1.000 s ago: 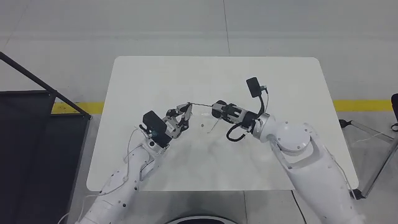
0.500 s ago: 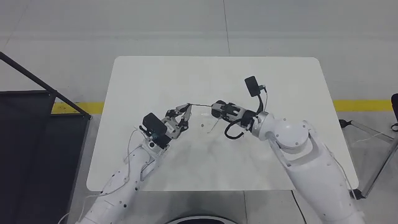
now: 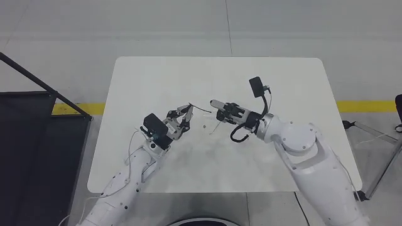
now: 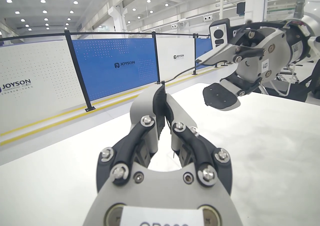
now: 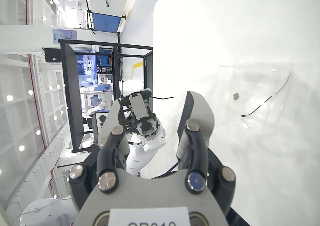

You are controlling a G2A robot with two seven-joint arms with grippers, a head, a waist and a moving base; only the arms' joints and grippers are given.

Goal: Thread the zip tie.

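**White shells, black linkages**

The left arm (image 3: 125,177) and right arm (image 3: 309,152) wear glossy white shells. The left gripper (image 4: 162,98) and right gripper (image 5: 153,104) share silver-grey fingers (image 4: 178,114), black ribbed pads (image 4: 158,103), black link bars (image 4: 128,138), silver screws (image 4: 145,120) and a white label (image 4: 160,217). A black cable (image 3: 233,138) loops at the right wrist.

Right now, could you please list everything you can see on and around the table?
table: one, white, beneath both arms
zip tie: one, black, clamped in the left gripper, free end pointing towards the right gripper
second zip tie: one, black, lying on the clear plastic
clear plastic: one piece, transparent, flat on the table
left gripper: one, grey and black, shut on the zip tie
right gripper: one, grey and black, open, facing the zip tie's free end
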